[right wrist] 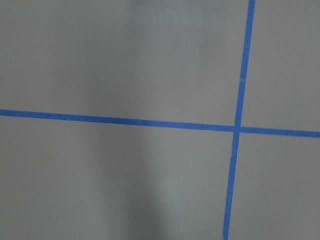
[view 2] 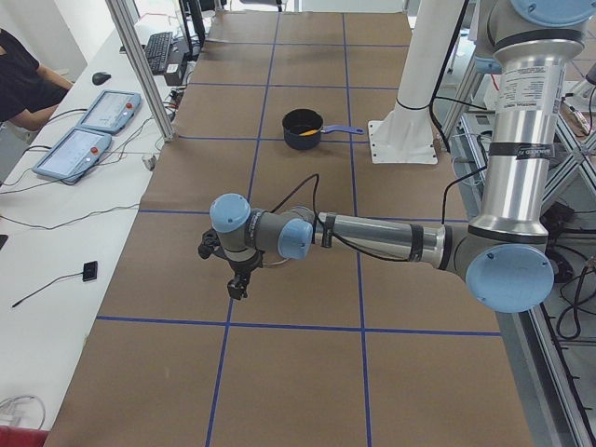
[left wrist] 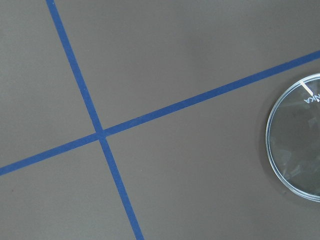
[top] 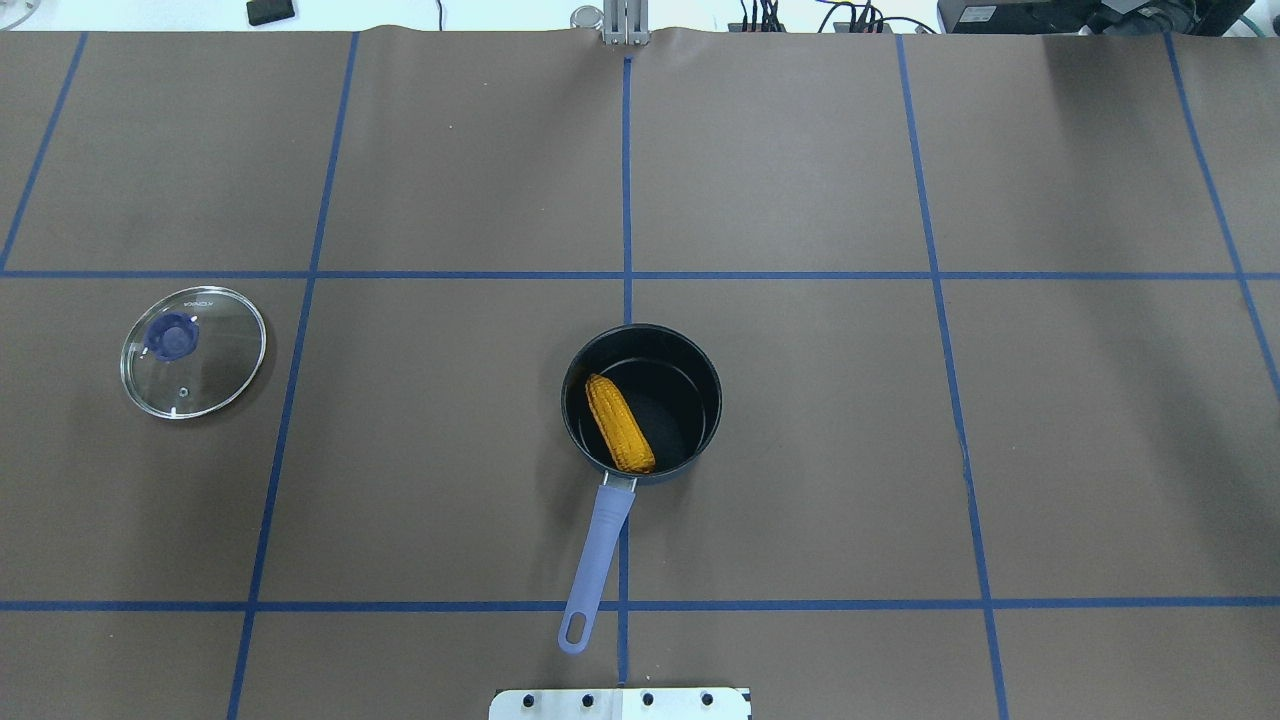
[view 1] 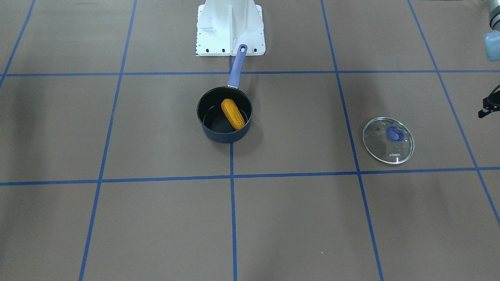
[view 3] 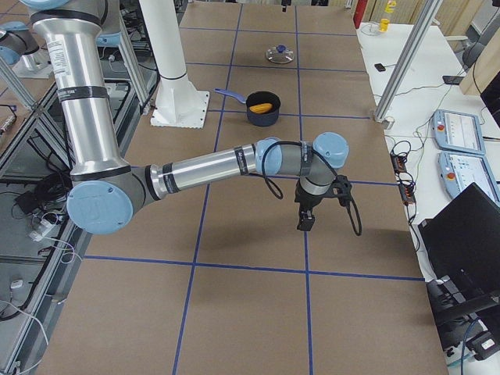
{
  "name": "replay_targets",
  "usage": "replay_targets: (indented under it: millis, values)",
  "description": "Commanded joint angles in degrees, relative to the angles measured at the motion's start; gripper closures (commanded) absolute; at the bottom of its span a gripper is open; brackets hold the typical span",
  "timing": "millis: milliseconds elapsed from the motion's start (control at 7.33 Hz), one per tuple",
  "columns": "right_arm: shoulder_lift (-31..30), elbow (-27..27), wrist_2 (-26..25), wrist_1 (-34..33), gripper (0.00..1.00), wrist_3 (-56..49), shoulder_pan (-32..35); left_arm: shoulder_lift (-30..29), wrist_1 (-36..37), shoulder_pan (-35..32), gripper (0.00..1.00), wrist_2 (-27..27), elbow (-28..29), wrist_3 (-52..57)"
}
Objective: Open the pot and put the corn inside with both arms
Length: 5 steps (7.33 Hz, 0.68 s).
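Note:
The dark navy pot (view 1: pixel 224 134) stands uncovered at the table's middle, and its lavender handle (view 1: pixel 237 66) points toward the robot base. The corn (view 1: pixel 233 114) lies inside it, also seen from overhead (top: pixel 619 423). The left gripper (view 2: pixel 237 282) hangs above the table far from the pot, near the glass lid (top: pixel 193 351); only a black edge of it shows in the front view (view 1: pixel 488 103). The right gripper (view 3: pixel 305 221) hangs above bare table at the opposite end. Both grippers are open. Neither wrist view shows fingers.
The KONKA lid (view 1: pixel 388 140) lies flat on the left arm's side, and its edge shows in the left wrist view (left wrist: pixel 300 145). The white robot base (view 1: pixel 230 27) stands behind the pot handle. A person (view 2: pixel 23 84) and control pendants (view 2: pixel 84 140) are at a side bench.

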Motion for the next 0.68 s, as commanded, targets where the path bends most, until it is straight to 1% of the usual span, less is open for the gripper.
replay_targets:
  millis: [0,273,545]
  values:
    - [-5.0,-0.4,0.5,3.5,0.00,0.1,0.8,1.5,-0.6,-0.3,0.00,-0.2,0.0,0.0]
    - [-7.7,-0.5,0.5,7.0,0.00,0.4,0.7,1.7,-0.6,-0.8,0.00,-0.3,0.0,-0.4]
    - [-7.8,-0.5,0.4,7.1,0.00,0.4,0.7,1.8,-0.6,-0.9,0.00,-0.3,-0.1,-0.4]
